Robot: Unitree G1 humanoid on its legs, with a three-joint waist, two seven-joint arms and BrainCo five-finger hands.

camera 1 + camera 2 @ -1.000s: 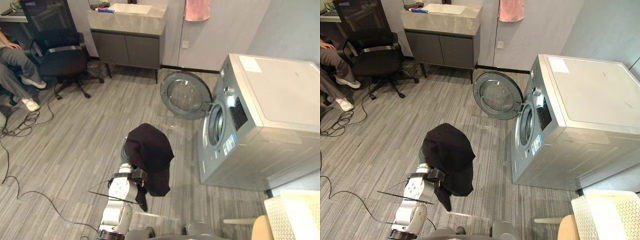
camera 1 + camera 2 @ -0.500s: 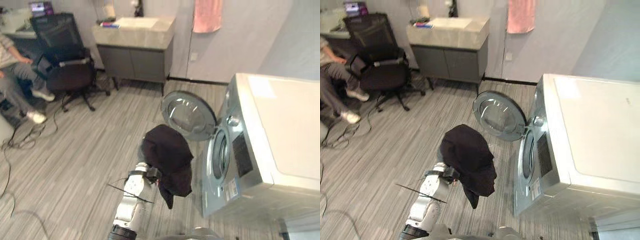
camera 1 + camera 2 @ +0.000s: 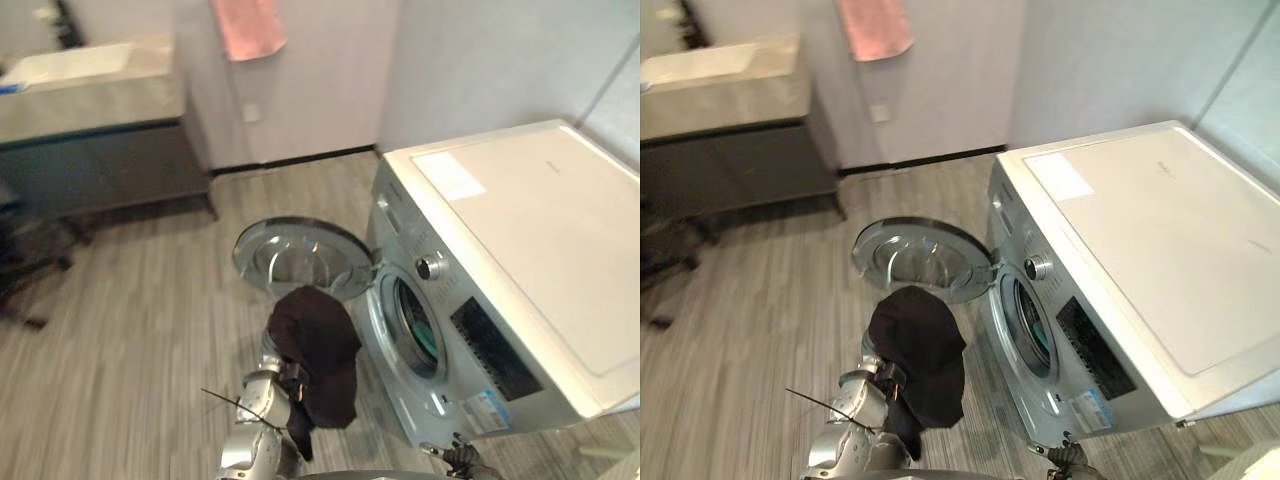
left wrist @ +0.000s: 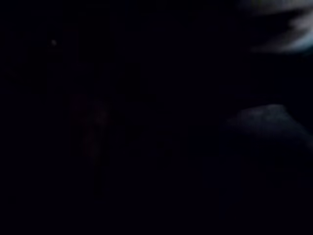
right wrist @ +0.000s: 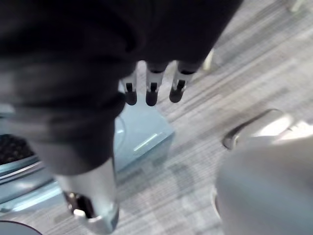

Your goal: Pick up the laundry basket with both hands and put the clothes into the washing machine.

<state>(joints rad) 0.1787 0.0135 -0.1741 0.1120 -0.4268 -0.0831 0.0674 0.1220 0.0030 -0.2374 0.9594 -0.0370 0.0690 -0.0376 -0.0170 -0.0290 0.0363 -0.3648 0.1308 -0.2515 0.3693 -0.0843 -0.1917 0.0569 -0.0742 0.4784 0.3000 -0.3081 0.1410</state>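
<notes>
Left eye view: dark garment (image 3: 315, 350) seemingly beside washer (image 3: 500, 280).

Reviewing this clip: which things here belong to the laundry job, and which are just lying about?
Job in hand: black garment; washing machine; its open door.
Just lying about: pink towel on the wall; sink cabinet.

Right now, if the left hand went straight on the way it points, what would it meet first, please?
Probably the open washer door, not the drum opening; the left hand is under the black garment, so depth is unclear.
</notes>
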